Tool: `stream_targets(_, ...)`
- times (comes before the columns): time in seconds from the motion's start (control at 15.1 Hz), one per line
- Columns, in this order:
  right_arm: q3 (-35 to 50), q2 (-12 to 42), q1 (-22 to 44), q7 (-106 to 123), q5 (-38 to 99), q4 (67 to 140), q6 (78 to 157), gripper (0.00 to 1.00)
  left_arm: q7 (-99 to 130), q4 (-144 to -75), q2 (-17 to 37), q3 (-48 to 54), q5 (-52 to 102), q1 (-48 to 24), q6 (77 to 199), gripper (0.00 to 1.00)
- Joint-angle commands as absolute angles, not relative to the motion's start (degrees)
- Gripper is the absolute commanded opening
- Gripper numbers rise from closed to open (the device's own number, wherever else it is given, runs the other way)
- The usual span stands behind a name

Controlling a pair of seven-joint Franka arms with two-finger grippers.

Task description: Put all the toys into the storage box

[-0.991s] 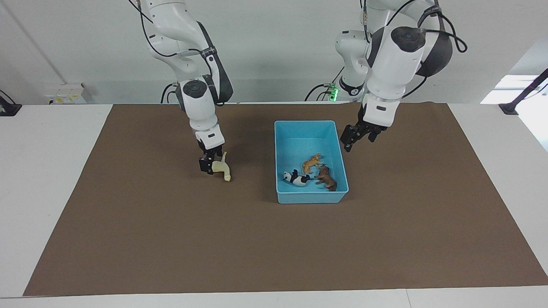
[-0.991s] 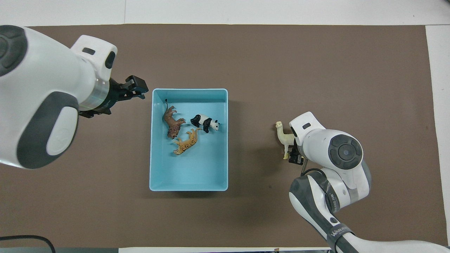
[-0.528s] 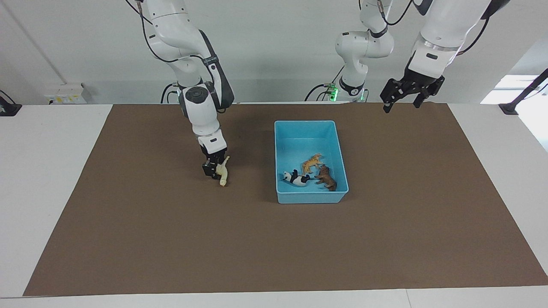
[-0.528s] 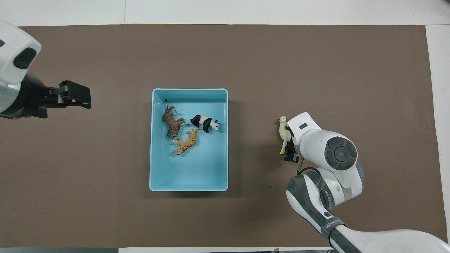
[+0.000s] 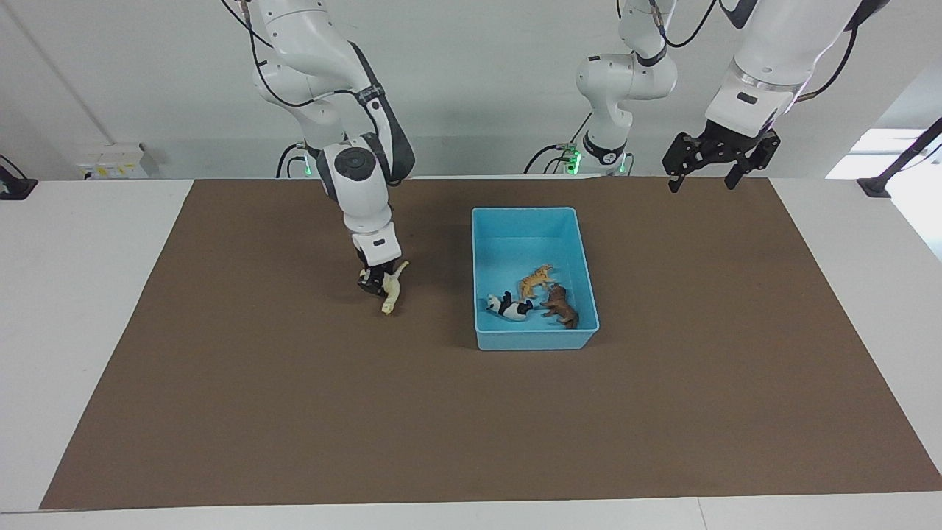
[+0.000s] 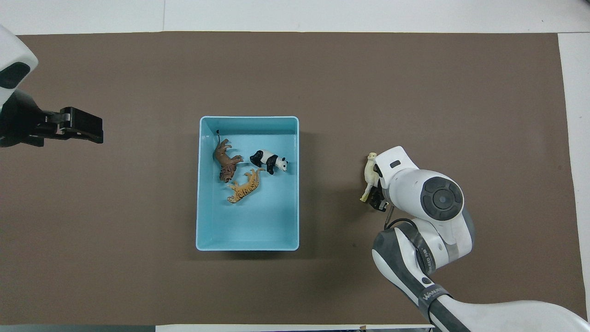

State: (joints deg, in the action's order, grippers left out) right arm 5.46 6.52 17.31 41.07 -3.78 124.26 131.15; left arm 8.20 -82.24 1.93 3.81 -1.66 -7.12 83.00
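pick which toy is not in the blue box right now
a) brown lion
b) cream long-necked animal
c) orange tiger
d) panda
b: the cream long-necked animal hangs at the right gripper over the brown mat, while the other three lie in the storage box.

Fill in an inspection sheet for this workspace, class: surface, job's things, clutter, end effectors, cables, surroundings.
Surface: brown mat on a white table.
Job's things: tiger, panda and lion lie in the storage box; cream long-necked animal is outside it, toward the right arm's end.
Clutter: nothing seen.
End effectors: right end effector shut on the cream animal, above the mat; left end effector open, raised, waiting.
Cables: black cables along both arms.
Surroundings: white wall, socket box.
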Motion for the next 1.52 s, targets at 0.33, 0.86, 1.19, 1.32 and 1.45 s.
stream_targets(0.33,5.7,16.6,30.4,6.0,-3.4,86.1,104.4,0.0,5.1,-80.0,2.6,2.9,-0.2,-6.4,79.5,1.0)
stream_targets(0.86,5.6,27.6,37.7,-24.5,-2.4,82.8,113.7,0.0,5.2,-84.5,-0.7,1.4,-0.3,-7.2,80.6,1.0)
stream_targets(1.19,5.6,27.5,38.4,-36.3,-1.7,82.4,112.9,1.0,5.4,-86.8,-1.9,1.3,-0.3,-6.8,80.7,1.0)
stream_targets(1.32,5.5,26.9,37.9,-37.4,-1.8,81.8,110.6,1.0,5.5,-86.8,-1.9,1.2,-0.3,-6.6,80.7,1.0)
stream_targets(1.45,5.0,23.9,36.4,-37.4,-1.8,81.8,108.5,1.0,5.4,-86.8,-1.9,1.2,-0.3,-6.6,80.8,1.0)
